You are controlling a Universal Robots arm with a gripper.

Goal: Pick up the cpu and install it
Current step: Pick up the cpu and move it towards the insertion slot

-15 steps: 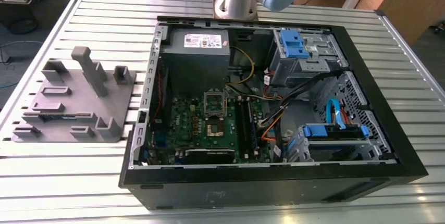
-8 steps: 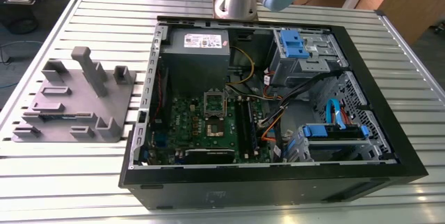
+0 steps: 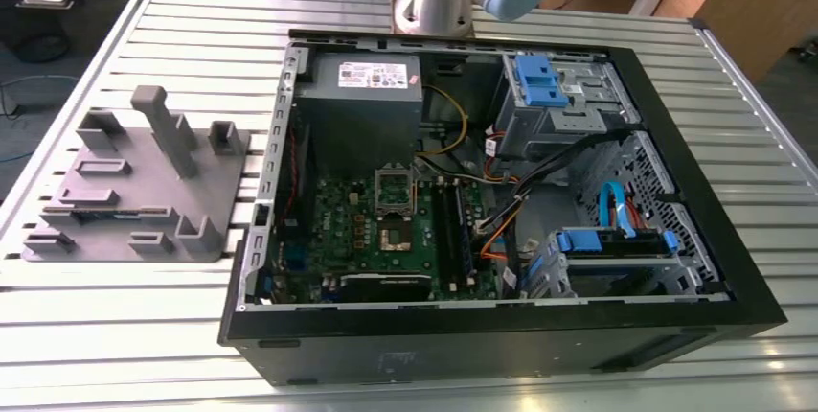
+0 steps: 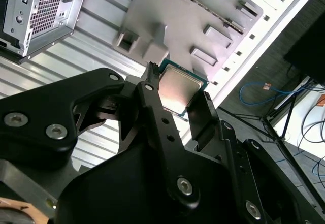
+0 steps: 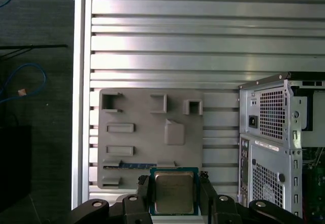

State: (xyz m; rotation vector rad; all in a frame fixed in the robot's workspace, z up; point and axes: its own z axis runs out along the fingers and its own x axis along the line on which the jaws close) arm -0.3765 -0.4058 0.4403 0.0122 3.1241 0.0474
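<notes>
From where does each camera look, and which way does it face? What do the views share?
Exterior view: off the arm, looking down into the open black computer case on the slatted metal table; the silver arm shows.
First wrist view: on the arm, facing straight down at the grey plastic tray; the black pincer holds the flat square silver-topped cpu.
Second wrist view: on the arm, slanting along the pincer toward cpu and tray.
Shared: both wrist views show the held cpu; all three, the tray.

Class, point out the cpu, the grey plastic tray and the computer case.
cpu (image 5: 174, 192): first wrist view, middle of its metal top.
grey plastic tray (image 5: 147, 142): first wrist view, bare flat base.
computer case (image 3: 511, 340): exterior view, black outer wall.
</notes>
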